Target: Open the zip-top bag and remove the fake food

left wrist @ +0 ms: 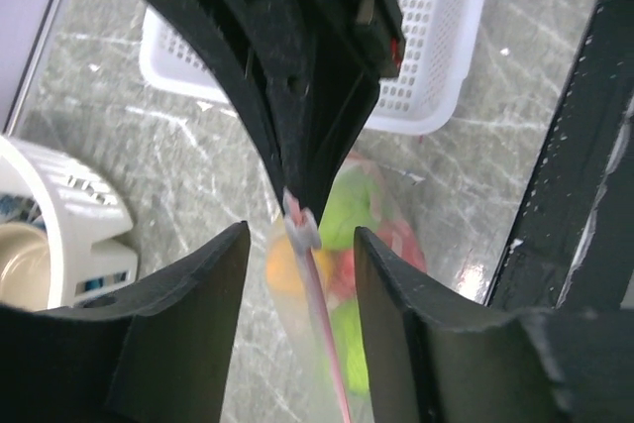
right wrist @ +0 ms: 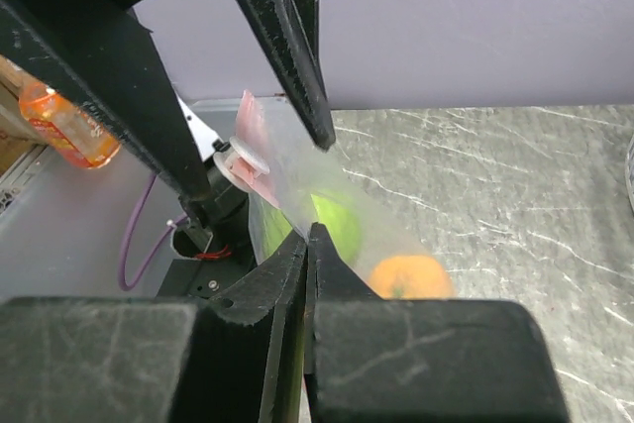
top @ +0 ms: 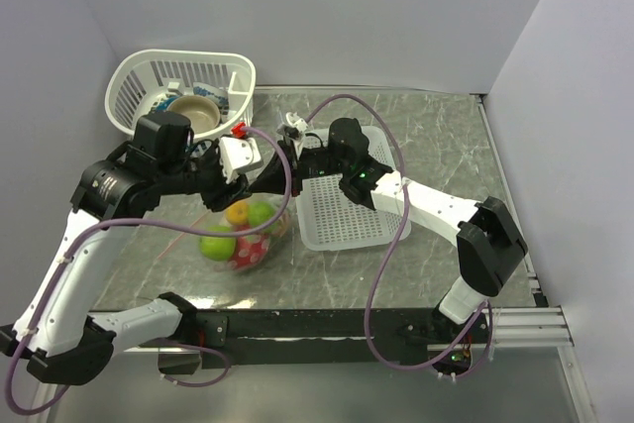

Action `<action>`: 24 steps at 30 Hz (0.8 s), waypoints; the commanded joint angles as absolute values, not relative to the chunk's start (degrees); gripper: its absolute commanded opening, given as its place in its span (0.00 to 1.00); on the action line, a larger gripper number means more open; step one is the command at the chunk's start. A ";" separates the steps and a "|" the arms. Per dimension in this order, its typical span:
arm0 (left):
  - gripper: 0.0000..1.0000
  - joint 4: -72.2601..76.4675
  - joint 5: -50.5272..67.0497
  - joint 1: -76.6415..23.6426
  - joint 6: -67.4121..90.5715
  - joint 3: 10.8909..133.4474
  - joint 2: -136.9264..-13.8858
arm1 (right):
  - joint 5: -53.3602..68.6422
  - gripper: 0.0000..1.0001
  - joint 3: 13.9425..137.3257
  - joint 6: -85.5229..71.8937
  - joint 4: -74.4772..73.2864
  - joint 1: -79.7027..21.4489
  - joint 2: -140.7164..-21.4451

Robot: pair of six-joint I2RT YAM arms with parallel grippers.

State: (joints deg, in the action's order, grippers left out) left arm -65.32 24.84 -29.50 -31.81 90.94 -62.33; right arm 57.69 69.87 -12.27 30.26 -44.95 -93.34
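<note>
Zip-top bag (top: 280, 228) hangs by its pink zip strip (left wrist: 325, 354) over the grey marbled table (top: 446, 136), just left of the flat white perforated basket (top: 347, 210). Its long axis slopes from the raised zip edge at the far end down to the sagging belly nearer the arm bases, where the fake food (top: 220, 243) is gathered. Right gripper (right wrist: 309, 237) is clamped on the bag's top edge with jaws pressed together, while left gripper (left wrist: 299, 237) stands parted, one finger on each side of the strip.

Left claw (left wrist: 301, 284) gapes; right claw (right wrist: 308, 245) is pinched tight.
</note>
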 commanded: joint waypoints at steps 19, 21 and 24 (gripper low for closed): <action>0.16 -61.79 27.07 -29.53 -30.67 90.79 -63.46 | 57.66 0.04 72.24 -12.57 33.14 -44.65 -92.55; 0.10 -61.61 26.29 -29.53 -31.02 90.44 -63.37 | 57.48 0.03 72.33 -12.22 32.78 -44.65 -92.46; 0.05 -61.70 24.88 -29.53 -31.29 90.44 -63.11 | 57.22 0.02 72.25 -12.04 32.61 -44.12 -92.11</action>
